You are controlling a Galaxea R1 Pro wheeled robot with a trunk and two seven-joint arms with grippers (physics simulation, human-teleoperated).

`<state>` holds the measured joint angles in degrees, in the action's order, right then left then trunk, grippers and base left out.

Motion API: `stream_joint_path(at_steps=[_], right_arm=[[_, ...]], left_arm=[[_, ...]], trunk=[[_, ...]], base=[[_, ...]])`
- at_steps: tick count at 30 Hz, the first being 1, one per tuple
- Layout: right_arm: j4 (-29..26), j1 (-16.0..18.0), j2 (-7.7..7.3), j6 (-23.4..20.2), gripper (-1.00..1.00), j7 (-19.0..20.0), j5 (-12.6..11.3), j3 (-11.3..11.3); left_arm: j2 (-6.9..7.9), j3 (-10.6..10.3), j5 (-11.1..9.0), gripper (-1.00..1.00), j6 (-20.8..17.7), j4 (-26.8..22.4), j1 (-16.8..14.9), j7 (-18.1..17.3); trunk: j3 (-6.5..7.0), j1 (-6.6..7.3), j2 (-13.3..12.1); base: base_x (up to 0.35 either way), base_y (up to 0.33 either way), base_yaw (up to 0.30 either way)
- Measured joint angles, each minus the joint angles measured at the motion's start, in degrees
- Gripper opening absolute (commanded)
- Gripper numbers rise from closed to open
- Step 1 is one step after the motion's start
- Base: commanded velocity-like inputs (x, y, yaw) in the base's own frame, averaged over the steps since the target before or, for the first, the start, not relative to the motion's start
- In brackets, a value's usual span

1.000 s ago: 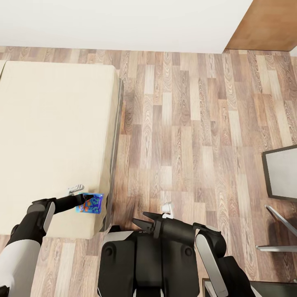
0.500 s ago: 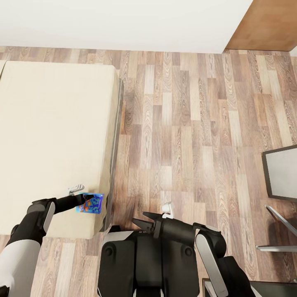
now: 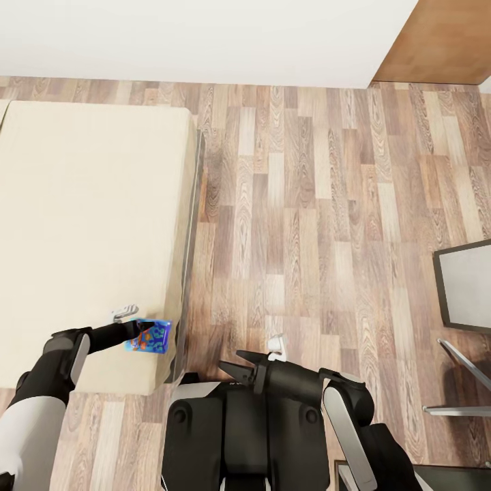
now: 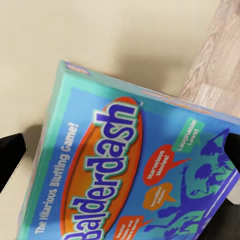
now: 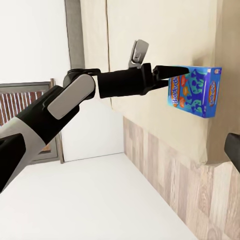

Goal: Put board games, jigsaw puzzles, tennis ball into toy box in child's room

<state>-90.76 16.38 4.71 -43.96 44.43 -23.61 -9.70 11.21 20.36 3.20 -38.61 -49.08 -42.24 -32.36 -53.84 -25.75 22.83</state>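
Observation:
One board game (image 3: pixel 149 337), a blue box printed "Balderdash" (image 4: pixel 125 170), sits tilted at the near right corner of the bed (image 3: pixel 88 225). My left gripper (image 3: pixel 142 332) reaches over the mattress and is open over the box, with its black fingertips wide apart. From the right wrist view, the left gripper (image 5: pixel 167 72) is at the box (image 5: pixel 196 90), which rests on the mattress corner. My right gripper (image 3: pixel 235 367) hangs open with nothing in it in front of my trunk, over the floor. The toy box, jigsaw puzzles and tennis ball are out of view.
Wood-plank floor (image 3: pixel 307 204) stretches between the bed and a grey tabletop corner (image 3: pixel 467 286) at the right edge. A white wall (image 3: pixel 204 41) runs along the far side, with a brown panel (image 3: pixel 443 41) at the far right. A metal frame (image 3: pixel 464 382) stands near the table.
Nothing has moved.

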Motion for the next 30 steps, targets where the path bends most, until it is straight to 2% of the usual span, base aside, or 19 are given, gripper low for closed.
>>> stream_joint_path(at_steps=[8, 16, 30], right_arm=[[0.0, 0.0, 0.01, 0.0, 1.0, 0.0, 0.0, 0.0], [0.0, 0.0, 0.01, 0.0, 1.0, -0.1, 0.0, 0.0], [0.0, 0.0, 0.0, 0.0, 1.0, -0.1, 0.0, 0.0]], left_arm=[[0.24, 0.4, 0.1, 1.0, 0.1, -0.1, 0.0, 0.0], [1.4, 0.4, 0.0, 1.0, 0.0, -0.2, 0.0, 0.0], [2.16, 0.7, 0.0, 1.0, 0.1, -0.3, 0.0, 0.0]], trunk=[[0.0, 0.0, 0.0], [0.0, 0.0, 0.0], [0.0, 0.0, 0.0]], base=[[0.0, 0.0, 0.0], [0.0, 0.0, 0.0], [0.0, 0.0, 0.0]])
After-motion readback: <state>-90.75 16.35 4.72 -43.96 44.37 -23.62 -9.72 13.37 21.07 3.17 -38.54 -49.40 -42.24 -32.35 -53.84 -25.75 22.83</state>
